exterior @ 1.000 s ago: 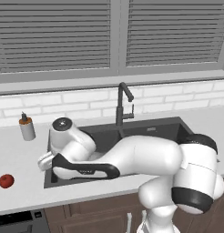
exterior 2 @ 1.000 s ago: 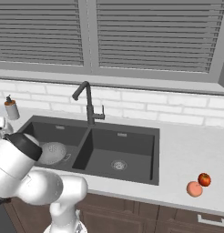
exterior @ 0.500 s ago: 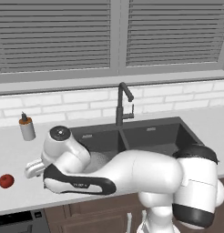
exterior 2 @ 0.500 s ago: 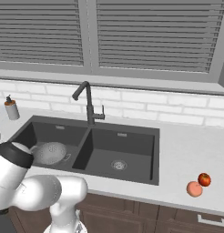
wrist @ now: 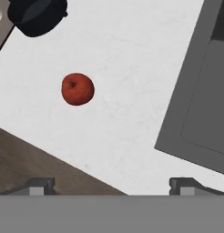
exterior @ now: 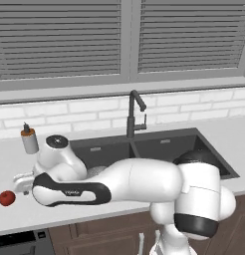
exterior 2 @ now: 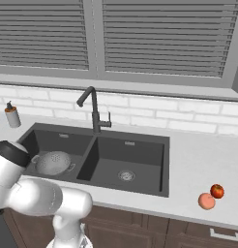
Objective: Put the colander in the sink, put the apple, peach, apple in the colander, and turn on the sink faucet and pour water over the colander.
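While gripper [wrist: 111, 184] hangs w/ jaws wide, nothing held, apple [wrist: 78, 89] on counter [wrist: 127, 91], colander [exterior 2: 53, 162] in sink [exterior 2: 140, 169]

Matt charcoal sink [exterior 2: 159, 145], perforated metal colander [exterior 2: 53, 162], speckled white stone-look counter [wrist: 132, 91]

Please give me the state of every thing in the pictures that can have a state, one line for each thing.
Colander: in the left basin, upright, empty.
Faucet: off, no water running.
Sink: right basin empty.
Left apple: loose on the counter.
Peach: on the counter, touching the right apple.
Pincer: open, holding nothing.
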Motion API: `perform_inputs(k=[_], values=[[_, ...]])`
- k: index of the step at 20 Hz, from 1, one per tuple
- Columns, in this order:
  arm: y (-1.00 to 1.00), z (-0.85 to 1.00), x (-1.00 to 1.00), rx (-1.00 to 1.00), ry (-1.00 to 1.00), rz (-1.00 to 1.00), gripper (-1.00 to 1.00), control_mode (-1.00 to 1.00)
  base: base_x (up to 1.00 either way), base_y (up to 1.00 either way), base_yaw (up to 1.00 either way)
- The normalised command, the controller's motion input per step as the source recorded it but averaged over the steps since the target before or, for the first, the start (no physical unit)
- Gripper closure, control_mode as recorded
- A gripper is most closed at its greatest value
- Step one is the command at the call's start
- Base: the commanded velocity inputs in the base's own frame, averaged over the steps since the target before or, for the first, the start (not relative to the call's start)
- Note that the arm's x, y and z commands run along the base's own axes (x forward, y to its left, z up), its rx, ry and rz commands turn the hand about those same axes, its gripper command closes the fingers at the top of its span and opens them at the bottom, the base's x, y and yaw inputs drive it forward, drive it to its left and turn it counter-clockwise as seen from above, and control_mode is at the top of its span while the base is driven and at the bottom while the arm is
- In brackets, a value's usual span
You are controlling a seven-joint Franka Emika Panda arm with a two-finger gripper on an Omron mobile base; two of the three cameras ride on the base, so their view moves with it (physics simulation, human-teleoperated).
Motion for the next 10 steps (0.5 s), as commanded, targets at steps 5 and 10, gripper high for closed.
perform_inputs(k=[5,10], values=[[0.41,0.00,0.04,0.02,0.12,-0.02,-1.00,-1.00,0.00,0.00,0.00],[0.44,-0.16,-0.02,0.00,-0.04,0.00,-1.00,-1.00,0.00,0.00,0.00]])
